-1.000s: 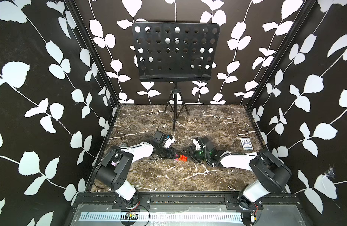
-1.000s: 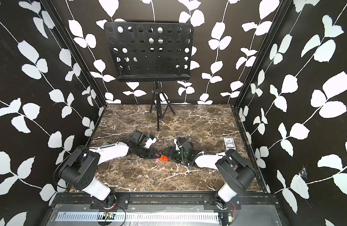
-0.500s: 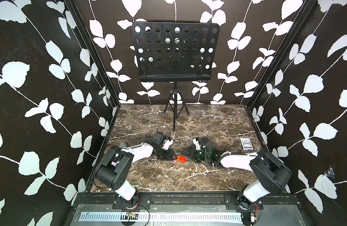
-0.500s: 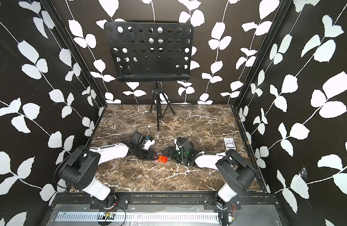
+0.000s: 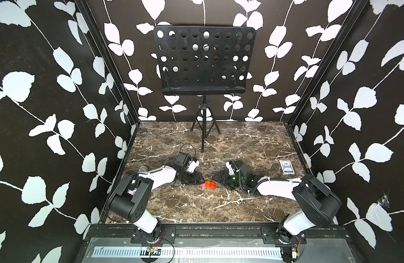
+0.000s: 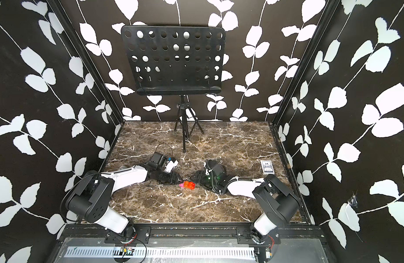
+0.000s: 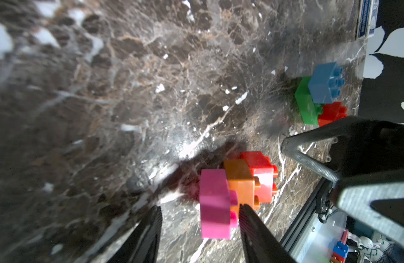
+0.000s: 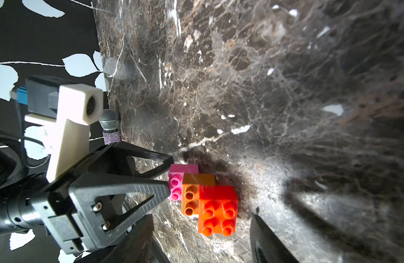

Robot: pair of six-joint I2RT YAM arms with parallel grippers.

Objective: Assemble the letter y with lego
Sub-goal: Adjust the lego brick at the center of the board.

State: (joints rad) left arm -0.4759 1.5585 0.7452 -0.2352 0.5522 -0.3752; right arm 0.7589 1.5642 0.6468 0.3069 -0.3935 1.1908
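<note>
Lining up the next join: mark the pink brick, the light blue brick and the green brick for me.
pink brick (image 7: 213, 200): left wrist view, on its smooth broad face.
light blue brick (image 7: 321, 84): left wrist view, on its plain side beside the studs.
green brick (image 7: 304, 103): left wrist view, on its exposed side face.

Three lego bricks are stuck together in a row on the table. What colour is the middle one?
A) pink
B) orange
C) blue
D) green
B: in the left wrist view the orange brick sits between the pink brick and the red brick.
</note>
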